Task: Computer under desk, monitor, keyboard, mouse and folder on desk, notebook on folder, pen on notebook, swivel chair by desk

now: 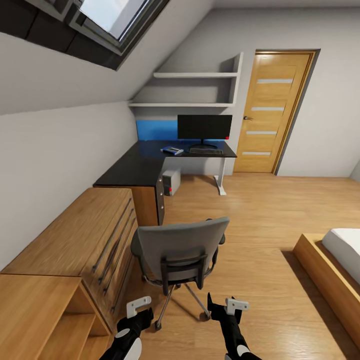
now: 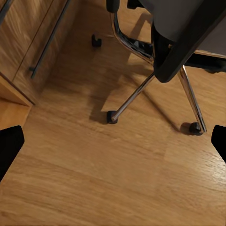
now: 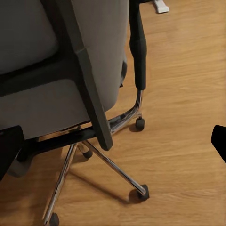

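Observation:
The swivel chair [image 1: 177, 250] stands on the wood floor with its grey back toward me, well short of the black desk [image 1: 135, 167]. On the desk stand the monitor [image 1: 204, 127], the keyboard [image 1: 206, 150] in front of it, and the blue folder [image 1: 172, 149] with something small and dark on top. The computer [image 1: 171, 181] sits under the desk. Mouse, notebook and pen are too small to make out. My left gripper [image 1: 137, 312] [image 2: 113, 146] is open over the chair's chrome base [image 2: 134, 94]. My right gripper [image 1: 222, 306] [image 3: 113, 141] is open just behind the chair back [image 3: 89, 75].
A wooden dresser [image 1: 75, 240] with long bar handles runs along the left wall next to the chair. A bed [image 1: 335, 265] lies at the right. A wooden door [image 1: 270, 112] is beyond the desk, and open floor stretches between chair and desk.

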Available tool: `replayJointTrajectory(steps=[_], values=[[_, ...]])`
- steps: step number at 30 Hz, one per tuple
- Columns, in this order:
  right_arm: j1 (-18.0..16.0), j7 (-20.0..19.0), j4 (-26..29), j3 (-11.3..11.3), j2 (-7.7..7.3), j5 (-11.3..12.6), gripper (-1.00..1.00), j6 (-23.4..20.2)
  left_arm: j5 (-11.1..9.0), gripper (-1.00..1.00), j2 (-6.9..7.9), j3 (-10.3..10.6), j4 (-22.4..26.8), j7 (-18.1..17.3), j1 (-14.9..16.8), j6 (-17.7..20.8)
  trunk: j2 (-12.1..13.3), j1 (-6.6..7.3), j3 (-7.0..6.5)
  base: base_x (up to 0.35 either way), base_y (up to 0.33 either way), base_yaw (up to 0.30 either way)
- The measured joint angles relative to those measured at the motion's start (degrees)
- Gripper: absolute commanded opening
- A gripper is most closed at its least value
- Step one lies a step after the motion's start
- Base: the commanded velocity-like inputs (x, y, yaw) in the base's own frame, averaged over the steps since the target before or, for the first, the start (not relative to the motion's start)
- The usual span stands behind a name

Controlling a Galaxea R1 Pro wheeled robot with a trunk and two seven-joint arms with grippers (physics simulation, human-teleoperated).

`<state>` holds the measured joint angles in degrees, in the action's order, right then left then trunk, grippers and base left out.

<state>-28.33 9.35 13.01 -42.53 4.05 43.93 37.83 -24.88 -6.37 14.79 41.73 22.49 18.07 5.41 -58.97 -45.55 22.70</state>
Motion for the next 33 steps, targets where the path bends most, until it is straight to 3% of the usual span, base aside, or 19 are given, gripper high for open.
replayJointTrajectory(steps=[8, 14, 27, 33], values=[[0.0, 0.0, 0.0, 0.0, 0.00, 0.0, 1.00, 0.0, 0.0, 1.00, 0.00, 0.1, 0.0, 0.1, 0.0, -0.1, 0.0, 0.00, 0.00, 0.000, 0.000, 0.000], [0.0, 0.0, 0.0, 0.0, 0.00, 0.0, 1.00, 0.0, 0.1, 1.00, 0.00, 0.1, -1.0, 0.1, 0.0, -3.1, -2.4, -1.31, 1.07, 0.000, 0.000, 0.000], [0.0, -0.1, -0.5, 0.1, -0.06, 0.0, 1.00, 0.0, 0.1, 1.00, -0.15, 0.2, -1.6, 0.1, 0.0, -3.4, -7.6, -4.17, 3.41, 0.000, 0.000, 0.000], [0.0, -0.2, -0.9, -0.1, -0.06, -2.1, 1.00, 0.0, 0.2, 1.00, -1.08, 0.9, -6.3, 0.0, 0.1, -3.4, -10.0, -5.49, 4.49, 0.000, 0.000, 0.000]])
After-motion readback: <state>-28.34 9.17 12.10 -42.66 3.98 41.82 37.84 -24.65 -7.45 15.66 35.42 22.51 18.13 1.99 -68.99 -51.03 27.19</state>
